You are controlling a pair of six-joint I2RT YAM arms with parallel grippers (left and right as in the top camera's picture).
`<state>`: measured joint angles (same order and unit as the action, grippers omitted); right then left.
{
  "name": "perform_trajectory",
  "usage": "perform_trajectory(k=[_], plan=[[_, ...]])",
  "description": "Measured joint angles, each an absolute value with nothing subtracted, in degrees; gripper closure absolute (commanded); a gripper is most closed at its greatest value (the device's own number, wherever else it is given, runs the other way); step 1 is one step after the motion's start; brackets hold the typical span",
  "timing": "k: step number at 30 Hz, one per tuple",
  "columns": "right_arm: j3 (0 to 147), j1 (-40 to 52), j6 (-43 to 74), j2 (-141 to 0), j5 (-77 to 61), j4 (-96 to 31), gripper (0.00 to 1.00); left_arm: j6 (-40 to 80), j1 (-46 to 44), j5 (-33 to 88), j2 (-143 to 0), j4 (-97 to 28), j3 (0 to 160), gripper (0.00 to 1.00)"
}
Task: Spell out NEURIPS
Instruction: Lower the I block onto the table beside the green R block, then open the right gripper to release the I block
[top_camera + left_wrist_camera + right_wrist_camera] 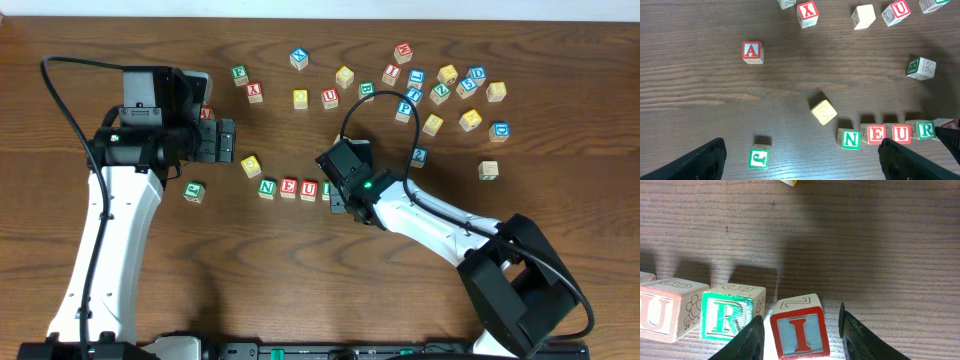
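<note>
The wooden tabletop (300, 270) carries a scatter of loose letter cubes toward its far edge and far right corner, and one row in its middle, running along the near edge.

The right arm (430, 215) reaches from the near right corner to the right end of that row. The left arm (110, 230) stands at the left side, well apart from the row.

The left gripper (230, 140) is spread wide with nothing in it. The right gripper (801, 341) straddles the red I cube (799, 325), its jaws a little wider than the cube, with a gap showing at the right one, so it is not clamped.

The row reads green N (850, 139), red E (876, 134), red U (900, 133), green R (925, 130), then the I, which sits slightly turned and just apart from the R.

This looks like the letting-go of the I. Done well, the jaws widen evenly and rise straight up, so neither finger drags the cube further askew. P and S are not yet placed.

A yellow-faced cube (823, 111) lies loose near the N; its letter is unreadable.
</note>
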<state>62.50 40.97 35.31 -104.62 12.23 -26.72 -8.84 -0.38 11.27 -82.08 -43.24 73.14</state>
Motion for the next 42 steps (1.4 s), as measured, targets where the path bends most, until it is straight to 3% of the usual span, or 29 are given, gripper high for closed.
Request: perform_trajectory(k=[42], plan=[[62.5, 41.0, 33.6, -104.6, 16.3, -25.5, 0.6, -8.8, -0.4, 11.3, -82.1, -43.2, 73.1, 0.04]])
